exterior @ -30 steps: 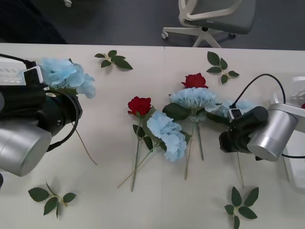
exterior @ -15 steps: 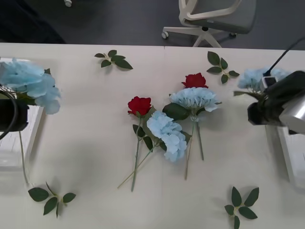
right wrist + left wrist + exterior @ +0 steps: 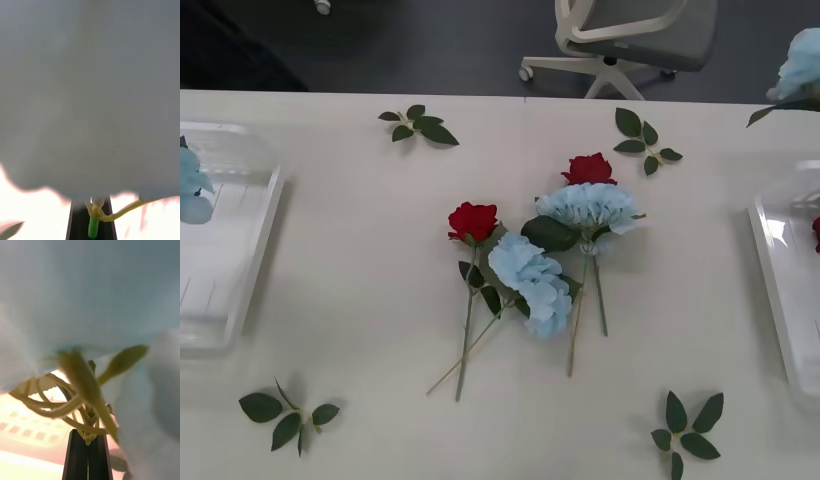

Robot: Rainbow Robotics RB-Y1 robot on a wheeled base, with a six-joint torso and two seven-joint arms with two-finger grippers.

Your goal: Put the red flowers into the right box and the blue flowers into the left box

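In the left wrist view my left gripper (image 3: pixel 87 450) is shut on the stem of a blue flower (image 3: pixel 90 296). In the front view that bloom (image 3: pixel 190 185) hangs over the left box (image 3: pixel 240 250). My right gripper (image 3: pixel 92 219) is shut on the green stem of another blue flower (image 3: pixel 90 93), whose head (image 3: pixel 802 65) shows at the far right, beyond the right box (image 3: pixel 780 270). A bit of red (image 3: pixel 816 230) lies in that box. On the table's middle lie two red flowers (image 3: pixel 472 220) (image 3: pixel 587 168) and two blue flowers (image 3: pixel 532 280) (image 3: pixel 588 207), stems crossing.
Loose green leaf sprigs lie at the back left (image 3: pixel 418 125), back right (image 3: pixel 642 140), front left (image 3: pixel 285 412) and front right (image 3: pixel 685 425). An office chair (image 3: pixel 630 35) stands beyond the table's far edge.
Both arms have swung outward, each carrying a blue flower: the left one over the left box, the right one up toward the far right. The flowers in the middle have not moved.
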